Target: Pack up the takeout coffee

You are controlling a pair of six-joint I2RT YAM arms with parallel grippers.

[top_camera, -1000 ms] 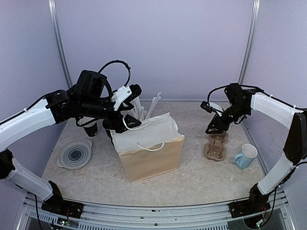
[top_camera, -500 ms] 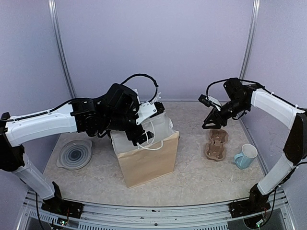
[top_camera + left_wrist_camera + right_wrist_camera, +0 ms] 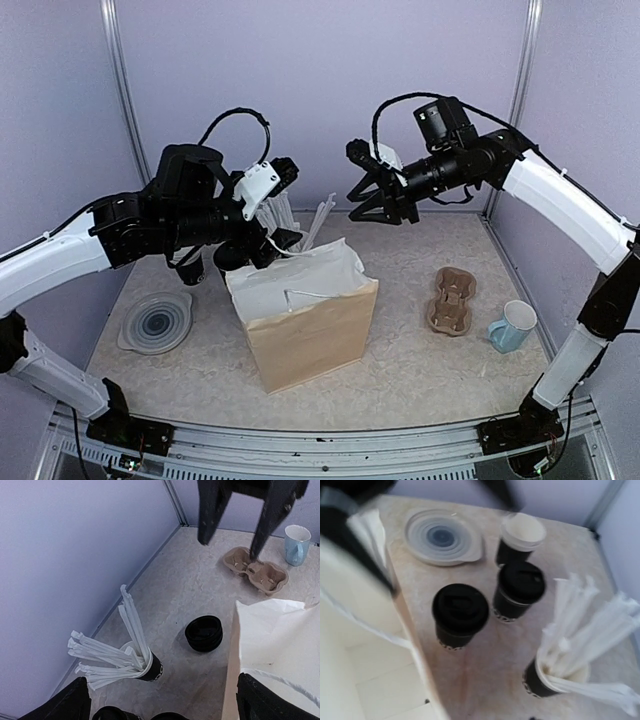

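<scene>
Two takeout coffee cups, black with black lids and a white patterned band, stand side by side behind the bag: one (image 3: 460,612) nearer the bag, the other (image 3: 520,587) beside it. My right gripper (image 3: 375,200) hovers high to the right of them behind the bag, jaws apart and holding nothing; its fingers (image 3: 210,510) show in the left wrist view. My left gripper (image 3: 288,205) is wide open and empty at the bag's back left corner, over the cups. The paper bag (image 3: 310,320) stands open, white inside.
A black cup full of white straws (image 3: 555,675) and a stack of black lids (image 3: 204,632) sit behind the bag. A white-rimmed cup stack (image 3: 520,537) and a translucent plate (image 3: 157,322) lie left. A cardboard cup carrier (image 3: 452,302) and pale blue mug (image 3: 512,325) are right.
The left arm reached over the bag, then pulled back to its back left with the jaws wider. The right arm swung left and up from above the carrier to behind the bag.
</scene>
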